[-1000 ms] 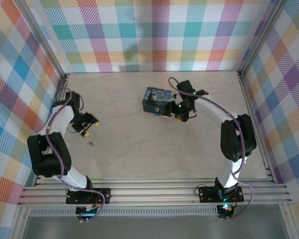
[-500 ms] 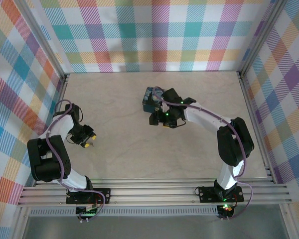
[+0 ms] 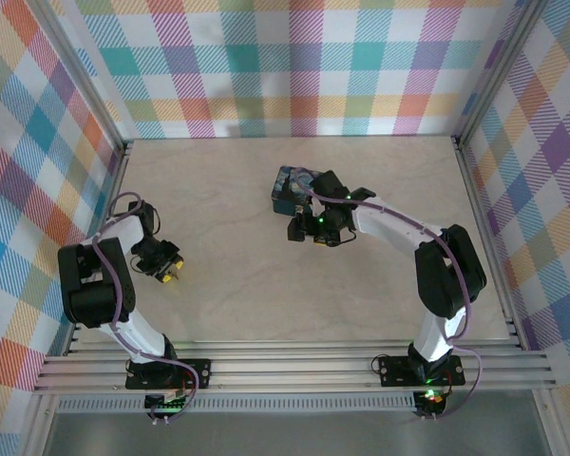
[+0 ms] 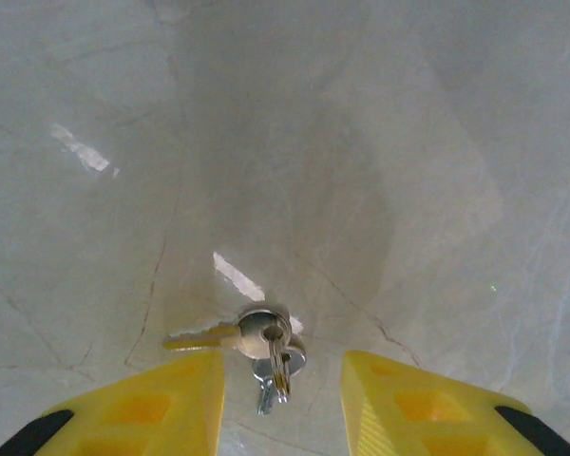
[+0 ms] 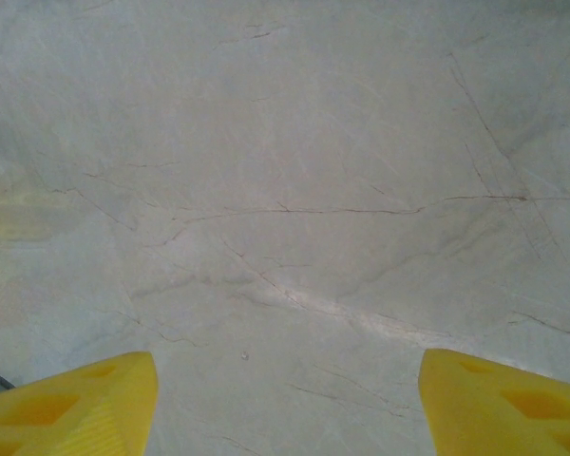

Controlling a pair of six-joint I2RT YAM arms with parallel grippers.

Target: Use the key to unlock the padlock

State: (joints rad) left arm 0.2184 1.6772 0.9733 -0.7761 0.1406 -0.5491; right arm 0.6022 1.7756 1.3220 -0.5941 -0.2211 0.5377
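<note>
Key, one of a small bunch on a ring, lies flat near the left edge of the table. Its brass blade runs crosswise toward the left finger, and the other keys point back toward the wrist. Left gripper straddles the bunch, jaws apart, not visibly pinching. Small blue box sits mid-table toward the far edge, with right gripper just beside it, jaws spread, empty.

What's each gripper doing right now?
Left gripper: open, fingers either side of the keys.
Right gripper: open, holding nothing.
</note>
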